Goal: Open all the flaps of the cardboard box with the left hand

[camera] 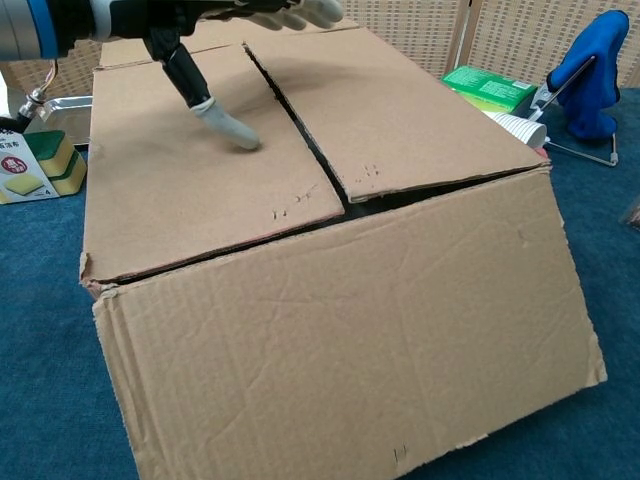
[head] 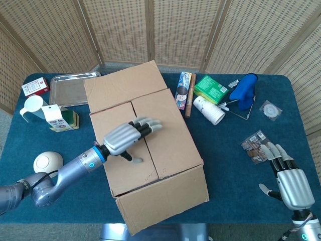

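The cardboard box point(head: 150, 145) stands mid-table. Its far flap point(head: 125, 85) leans back open and its near flap point(head: 163, 198) hangs down the front, filling the chest view as the near flap point(camera: 350, 330). Both inner flaps lie flat and closed: the left one point(head: 118, 150) and the right one point(head: 168, 128), meeting at a seam. My left hand point(head: 129, 138) hovers over that seam with its fingers spread, holding nothing. In the chest view the left hand point(camera: 190, 25) shows at the top edge, its thumb tip point(camera: 228, 127) low over the left inner flap point(camera: 190, 190). My right hand point(head: 289, 179) stays open at the table's near right.
A metal tray point(head: 72, 88), a red packet point(head: 35, 87), a white scoop point(head: 31, 106), a carton with sponges point(head: 60, 119) and a white ball point(head: 47, 163) lie left of the box. To its right are a biscuit tube point(head: 183, 90), green box point(head: 211, 88), paper cup point(head: 209, 109), blue glove point(head: 246, 90) and snack packet point(head: 257, 145).
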